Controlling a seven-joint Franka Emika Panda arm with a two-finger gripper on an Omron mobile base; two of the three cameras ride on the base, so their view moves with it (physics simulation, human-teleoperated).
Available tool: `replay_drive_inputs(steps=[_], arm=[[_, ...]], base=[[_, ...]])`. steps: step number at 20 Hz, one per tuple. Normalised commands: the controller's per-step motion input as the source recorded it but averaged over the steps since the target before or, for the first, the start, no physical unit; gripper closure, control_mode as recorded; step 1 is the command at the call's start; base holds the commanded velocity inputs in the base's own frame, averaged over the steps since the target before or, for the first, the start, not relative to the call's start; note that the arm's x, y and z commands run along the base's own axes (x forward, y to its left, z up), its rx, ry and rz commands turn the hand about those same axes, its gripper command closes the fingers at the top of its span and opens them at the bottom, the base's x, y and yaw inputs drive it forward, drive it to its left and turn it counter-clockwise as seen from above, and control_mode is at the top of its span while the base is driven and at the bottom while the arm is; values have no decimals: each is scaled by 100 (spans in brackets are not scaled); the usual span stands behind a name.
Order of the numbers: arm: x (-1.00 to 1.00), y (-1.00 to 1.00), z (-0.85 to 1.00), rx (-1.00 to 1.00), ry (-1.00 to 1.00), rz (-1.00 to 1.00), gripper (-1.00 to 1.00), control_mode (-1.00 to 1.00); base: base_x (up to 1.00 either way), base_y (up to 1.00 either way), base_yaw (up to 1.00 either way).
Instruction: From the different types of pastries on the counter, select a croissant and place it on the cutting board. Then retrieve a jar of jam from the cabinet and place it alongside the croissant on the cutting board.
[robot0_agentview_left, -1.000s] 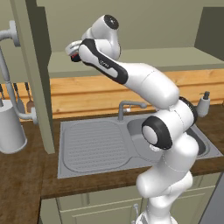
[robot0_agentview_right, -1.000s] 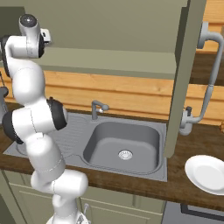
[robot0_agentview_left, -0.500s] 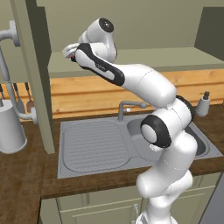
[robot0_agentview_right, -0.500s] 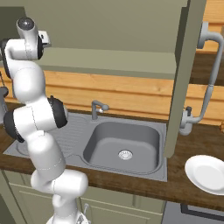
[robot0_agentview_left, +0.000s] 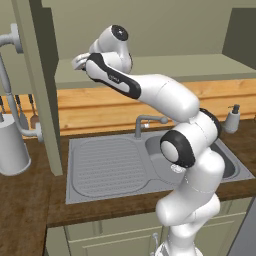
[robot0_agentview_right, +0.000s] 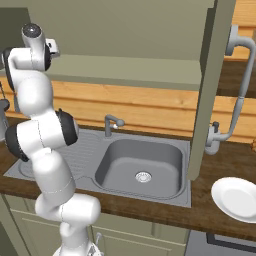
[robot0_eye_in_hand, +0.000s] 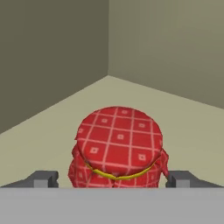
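Hand view puts the jam jar (robot0_eye_in_hand: 118, 148) on the cabinet shelf (robot0_eye_in_hand: 183, 122), standing between the spread jaws of the gripper (robot0_eye_in_hand: 113, 179), which do not yet grip it. I judge the jam half under way: grasping, lifting out and carrying to the cutting board remain, and the croissant's placement cannot be checked

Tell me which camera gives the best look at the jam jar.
The hand view: the jam jar, with its red checked cloth lid, sits centred on the cabinet shelf between the fingertips of the gripper. In both base views the arm reaches into the cabinet, and I cannot make out the jar there.
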Motion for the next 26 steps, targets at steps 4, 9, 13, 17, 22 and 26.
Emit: replay_drive_inputs(steps=[4,9,13,17,22,26], arm=[[0,1,-6,0,0,0,100,-100],[0,0,0,0,0,0,100,-100],[0,0,0,0,0,0,100,-100],[0,0,0,0,0,0,100,-100],[-3,0,5,0,-1,0,100,-100],[-44,-4,2,0,-13,0,100,-100]], base=[[0,0,0],[0,0,0],[0,0,0],[0,0,0],[0,0,0],[0,0,0]])
